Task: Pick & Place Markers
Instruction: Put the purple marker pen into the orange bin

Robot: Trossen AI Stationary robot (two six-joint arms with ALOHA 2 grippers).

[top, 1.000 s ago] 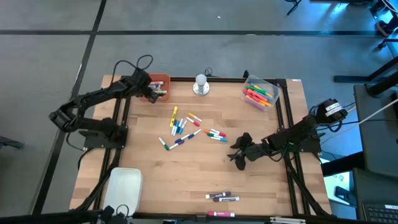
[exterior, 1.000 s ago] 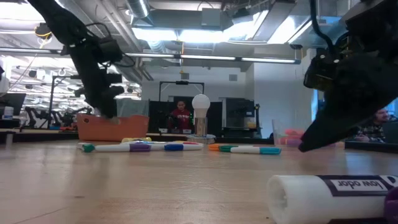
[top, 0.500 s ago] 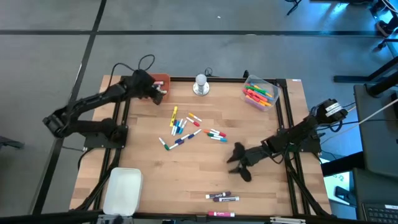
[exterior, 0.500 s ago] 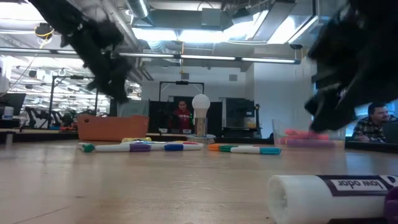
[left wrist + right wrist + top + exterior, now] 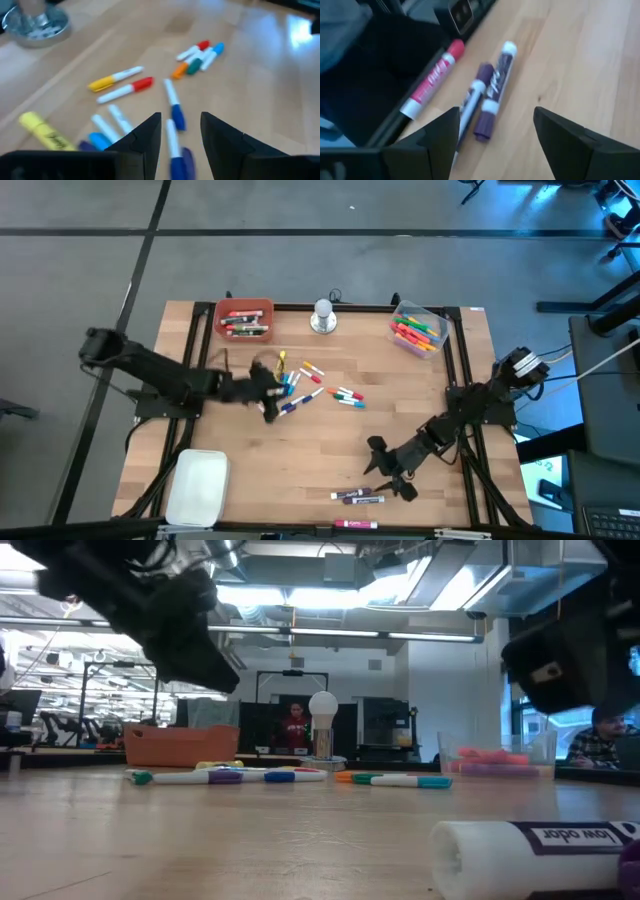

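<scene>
Hovering over the loose markers point(image 5: 300, 387) mid-table, our left gripper point(image 5: 268, 392) holds its fingers slightly parted and empty, while our right gripper point(image 5: 392, 476), spread wide and also empty, hangs just above two purple markers point(image 5: 490, 95) near the table's point(image 5: 240, 450) front edge.

You see a row of markers point(image 5: 230, 777) lying on the wooden table point(image 5: 200, 840), with an orange bin point(image 5: 180, 746) behind them. A white light bulb stands at the table's back edge, a clear tub point(image 5: 495, 760) of markers to its right. One large white marker point(image 5: 530, 855) lies closest. Dark arms hang above.
</scene>
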